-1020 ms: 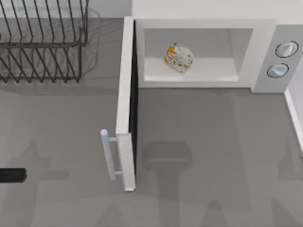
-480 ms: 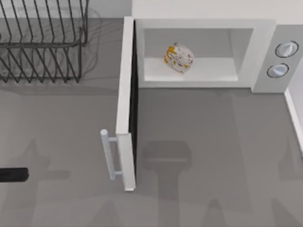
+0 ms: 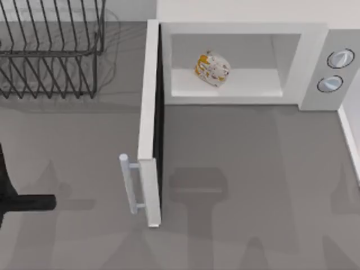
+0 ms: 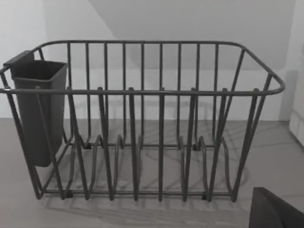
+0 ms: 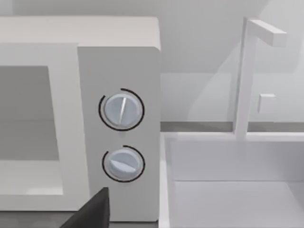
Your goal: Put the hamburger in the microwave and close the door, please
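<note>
The hamburger (image 3: 212, 70), a small whitish lump with orange blotches, rests on the floor of the microwave (image 3: 242, 84) cavity, left of its middle. The door (image 3: 150, 129) stands wide open, swung out toward the table's front, its pale bar handle (image 3: 127, 183) facing left. My left gripper (image 3: 49, 202) reaches in from the table's left edge, level with the handle and well short of it. A dark part of it shows at the left wrist view's corner (image 4: 275, 211). A dark part of my right gripper (image 5: 92, 213) shows in front of the microwave's knob panel (image 5: 121, 137).
A black wire rack (image 3: 50, 50) with a dark cup (image 4: 35, 109) stands at the back left. Two round knobs (image 3: 335, 70) sit on the microwave's grey right panel. A white tray-like frame (image 5: 232, 166) stands right of the microwave. Open grey tabletop lies in front.
My left gripper has slid rightward from the table's left edge toward the door handle. The hamburger and the door have not moved.
</note>
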### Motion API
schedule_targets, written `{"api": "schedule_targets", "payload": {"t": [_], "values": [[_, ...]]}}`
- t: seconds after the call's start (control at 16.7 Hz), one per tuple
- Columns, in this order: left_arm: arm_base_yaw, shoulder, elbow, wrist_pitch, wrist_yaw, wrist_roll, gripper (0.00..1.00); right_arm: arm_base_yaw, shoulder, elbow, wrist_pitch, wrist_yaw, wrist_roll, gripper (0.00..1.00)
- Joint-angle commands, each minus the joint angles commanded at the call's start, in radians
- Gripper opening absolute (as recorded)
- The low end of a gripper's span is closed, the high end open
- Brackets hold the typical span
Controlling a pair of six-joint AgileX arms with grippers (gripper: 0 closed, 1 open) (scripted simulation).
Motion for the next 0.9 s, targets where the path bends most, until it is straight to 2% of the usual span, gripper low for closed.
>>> {"api": "schedule_targets", "payload": {"t": [0.18,0.48,0.66,0.9], "values": [[-0.016,0.048,-0.011,0.055,-0.015,0.001,0.0,0.0,0.0,0.0,0.0,0.0,0.0,1.0],[-0.014,0.075,0.019,0.039,-0.015,-0.006,0.0,0.0,0.0,0.0,0.0,0.0,0.0,1.0],[-0.05,0.169,0.115,-0.06,-0.023,-0.056,0.0,0.0,0.0,0.0,0.0,0.0,0.0,1.0],[-0.109,0.377,0.337,-0.317,-0.024,-0.169,0.0,0.0,0.0,0.0,0.0,0.0,0.0,1.0]]}}
